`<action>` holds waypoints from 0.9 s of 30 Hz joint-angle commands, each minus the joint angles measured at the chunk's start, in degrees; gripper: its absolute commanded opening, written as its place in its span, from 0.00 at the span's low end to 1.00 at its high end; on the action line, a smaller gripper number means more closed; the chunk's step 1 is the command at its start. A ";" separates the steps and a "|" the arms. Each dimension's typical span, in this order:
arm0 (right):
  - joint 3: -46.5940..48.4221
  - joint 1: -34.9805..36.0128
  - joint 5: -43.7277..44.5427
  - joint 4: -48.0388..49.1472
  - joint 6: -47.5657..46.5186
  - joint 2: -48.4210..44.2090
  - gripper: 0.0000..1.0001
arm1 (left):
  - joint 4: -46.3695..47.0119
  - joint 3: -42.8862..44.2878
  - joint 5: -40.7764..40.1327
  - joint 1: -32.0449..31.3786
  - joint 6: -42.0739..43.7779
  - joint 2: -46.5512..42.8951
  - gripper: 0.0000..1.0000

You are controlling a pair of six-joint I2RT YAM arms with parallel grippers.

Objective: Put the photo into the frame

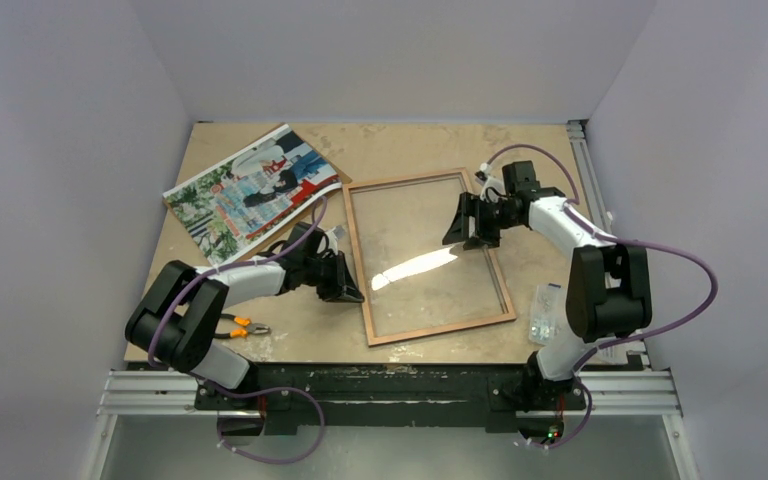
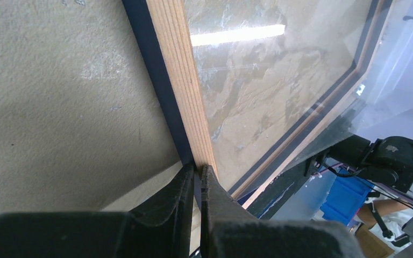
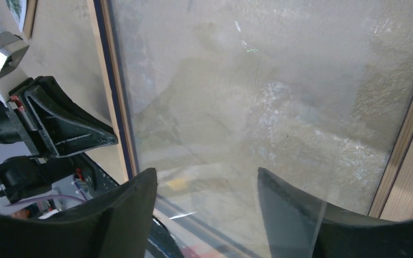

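Left gripper point(image 1: 345, 285) pinched shut on left rail point(image 2: 185, 80) of thin wood-and-blue rectangular frame point(image 1: 440, 328). Right gripper point(image 1: 465, 235) open, empty, over its pane point(image 3: 279, 80). Large colour photo point(image 1: 250, 190) lies far-left of frame, nearer left arm point(image 1: 210, 290).
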 commanded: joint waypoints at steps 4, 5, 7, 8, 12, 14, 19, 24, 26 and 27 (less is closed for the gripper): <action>1.71 1.44 3.55 -0.95 -0.91 -1.29 0.71 | -6.17 -3.47 -9.34 -1.08 4.42 4.24 0.00; 2.10 1.57 4.35 -1.29 -0.85 -1.11 0.71 | -6.21 -3.47 -9.29 -1.11 4.42 4.24 0.00; 2.87 1.98 6.25 -2.17 -0.77 -0.55 0.72 | -6.21 -3.47 -9.33 -1.12 4.42 4.21 0.00; 3.08 2.13 6.90 -2.32 -0.83 -0.25 0.73 | -6.17 -3.47 -9.34 -1.11 4.42 4.26 0.00; 3.34 3.18 7.95 -2.42 -0.66 1.18 0.74 | -6.16 -3.56 -9.39 -1.12 4.41 4.20 0.00; 3.55 3.88 9.69 -2.73 -0.64 1.85 0.74 | -6.18 -3.56 -9.42 -1.08 4.47 4.16 0.00; 3.86 4.51 15.86 -3.83 -0.63 2.20 0.76 | -6.16 -3.56 -9.38 -1.12 4.50 4.14 0.00; 4.11 4.75 21.93 -4.75 -0.33 1.88 0.77 | -6.21 -3.56 -9.52 -1.08 4.51 4.20 0.00; 4.03 4.76 23.66 -4.82 -0.03 1.64 0.78 | -6.16 -3.64 -9.44 -1.11 4.51 4.15 0.00; 4.02 4.83 24.90 -4.82 0.10 1.55 0.78 | -6.16 -3.65 -9.45 -1.12 4.51 4.20 0.00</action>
